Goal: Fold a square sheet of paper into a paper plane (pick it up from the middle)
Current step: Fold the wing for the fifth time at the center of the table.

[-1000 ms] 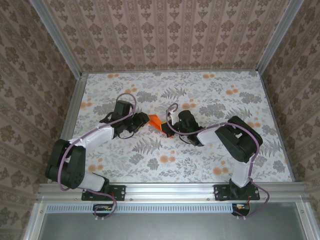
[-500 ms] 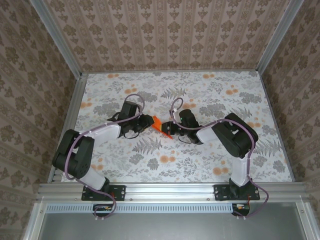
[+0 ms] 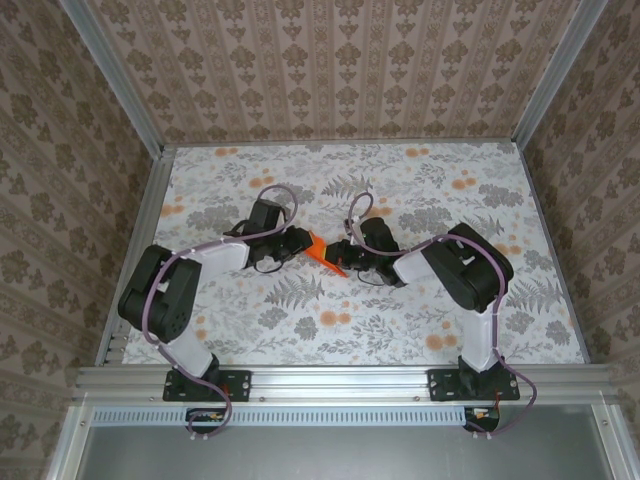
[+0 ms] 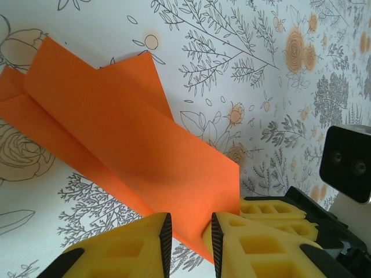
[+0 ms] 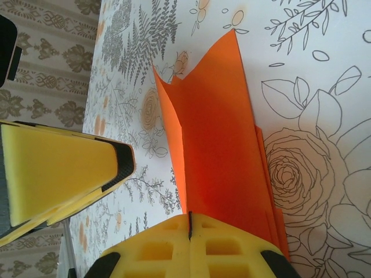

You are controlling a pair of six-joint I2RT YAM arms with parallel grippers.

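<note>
A: Quick, what moved in the last second?
B: Left pincer (image 3: 301,245), mostly. It slid in across the floral-print tabletop (image 3: 420,190) and its yellow fingers (image 4: 145,246) narrowed a lot. They now straddle the near corner of the folded sheet of bright orange paper (image 4: 133,145).
A: Clamped yet?
B: No. The left wrist view shows a slim gap between the fingers, wider than the paper edge inside it. Closing, not pinching.
A: Right pincer (image 5: 189,223)?
B: Still shut, but turned and a little lower. Pads pressed flat together with the sheet's end trapped between them, the layers running out ahead of its tips.
A: So where's the sheet?
B: Straight between the two pincers, just ahead of each. One flap is lifted and the rest lies on the table. The left's fingers sit right beside the right's.
A: Meaning for the task?
B: Mid-fold, I'd say, not a finished dart. The left looks to be coming in for a second hold so a flap can be pulled over or creased. Risk: it closes off-edge and crumples the corner.
</note>
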